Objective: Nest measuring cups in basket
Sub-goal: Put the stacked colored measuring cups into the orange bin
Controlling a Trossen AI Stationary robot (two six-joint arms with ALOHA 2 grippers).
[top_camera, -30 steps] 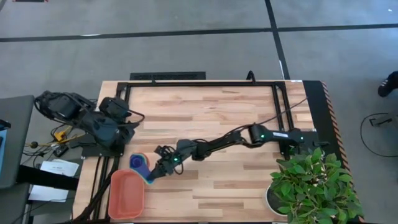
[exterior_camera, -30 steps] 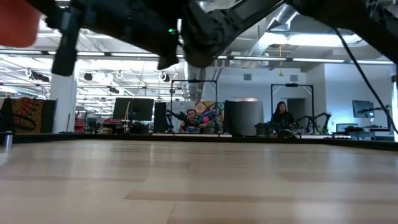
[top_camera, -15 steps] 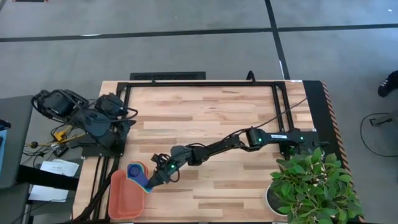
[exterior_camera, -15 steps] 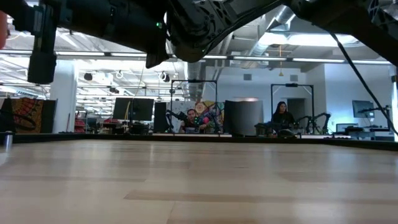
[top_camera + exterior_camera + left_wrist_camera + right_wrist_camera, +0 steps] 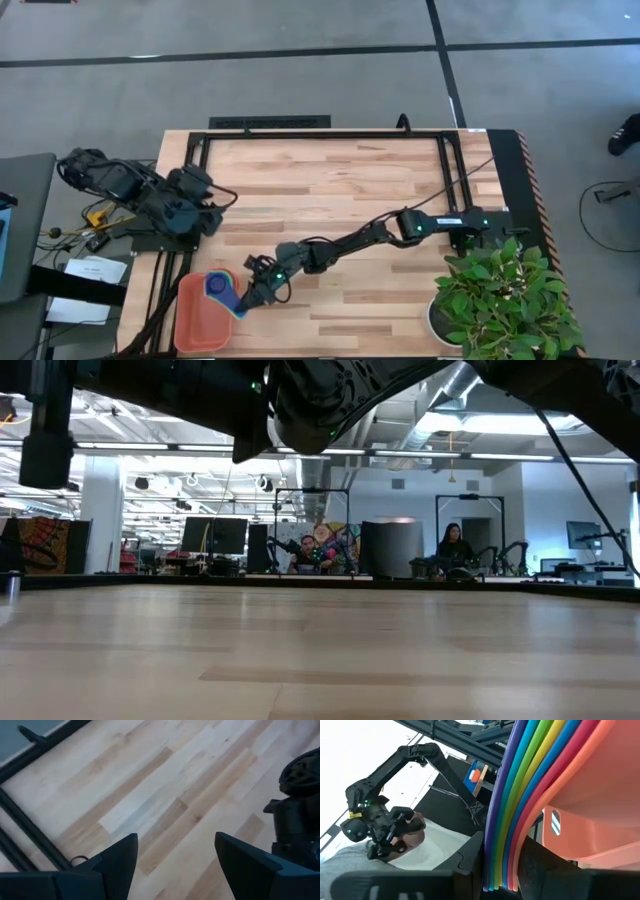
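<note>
— Bench [image 5: 340, 190] first: what sits on it?
— Salmon basket [image 5: 196, 320] at seven o'clock, a potted plant [image 5: 505, 295] at four.
— And the measuring cups [image 5: 222, 289]?
— Nested in one rainbow stack, hanging over the basket's one o'clock corner, handles pinched in the right end effector [image 5: 243, 303].
— The left end effector [image 5: 175, 860]?
— Parked near nine o'clock, fingers spread, holding nothing.

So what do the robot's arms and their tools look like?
Both arms are dark, jointed and slim. The right arm shows small green lights along it, with a black cable near its base. The left tool has two flat, dark, wedge-shaped fingers.
</note>
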